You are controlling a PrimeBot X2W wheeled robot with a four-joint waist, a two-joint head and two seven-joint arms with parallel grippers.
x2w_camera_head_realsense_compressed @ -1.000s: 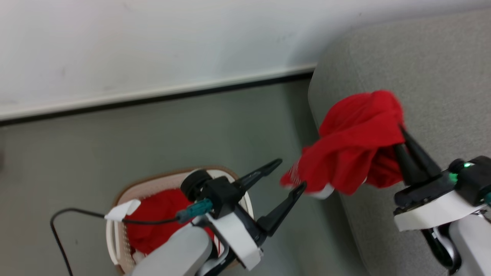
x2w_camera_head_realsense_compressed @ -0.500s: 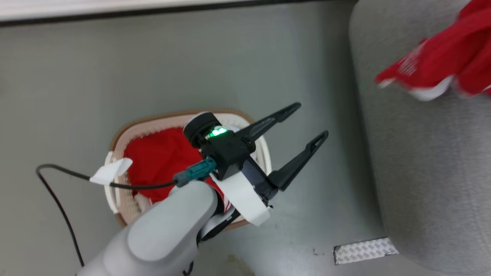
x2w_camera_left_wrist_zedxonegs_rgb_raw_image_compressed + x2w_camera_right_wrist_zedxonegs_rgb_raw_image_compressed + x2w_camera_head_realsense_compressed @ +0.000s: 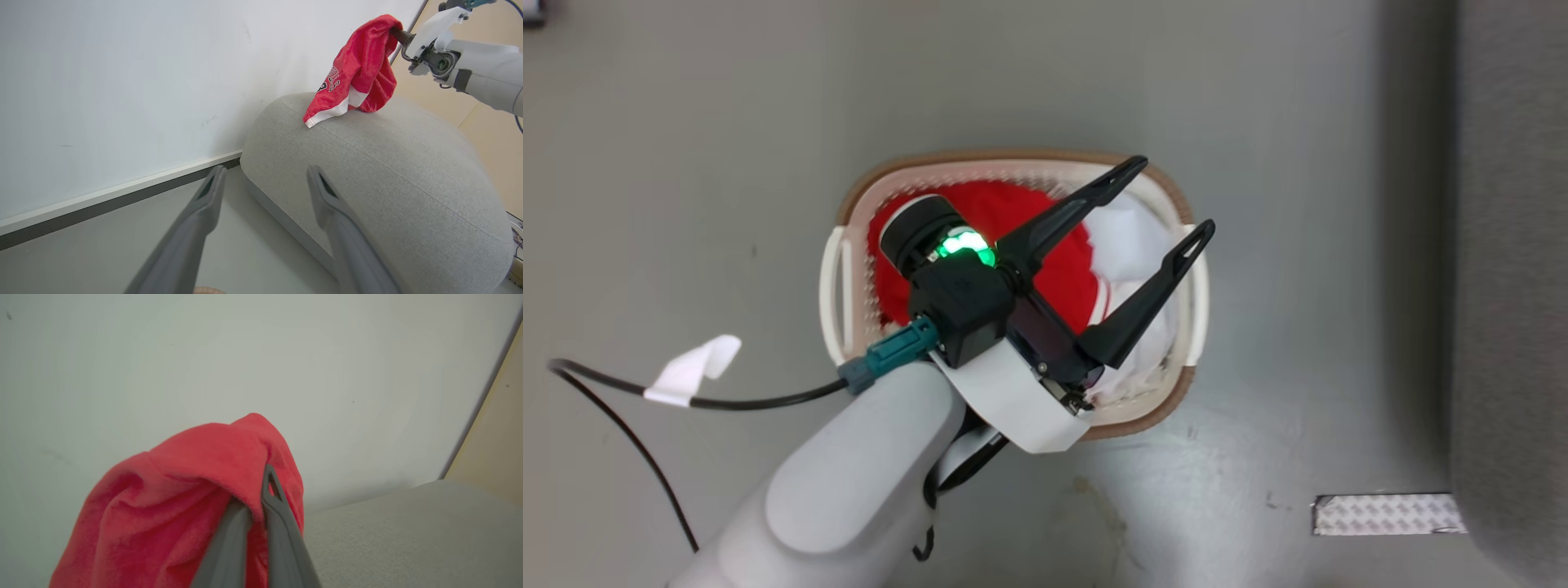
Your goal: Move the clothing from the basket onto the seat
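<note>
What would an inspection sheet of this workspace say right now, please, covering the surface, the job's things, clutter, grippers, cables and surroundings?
Surface: grey floor, lightly scuffed.
Job's things: basket stands on the floor, holding red clothing and a white sheet. A second red garment hangs over the seat, its hem reaching the cushion top.
Clutter: a patterned patch on the floor beside the seat.
Grippers: left gripper open above the basket; right gripper shut on the red garment.
Cables: black cable with a white tag, running to the left wrist.
Surroundings: white wall behind the seat.
</note>
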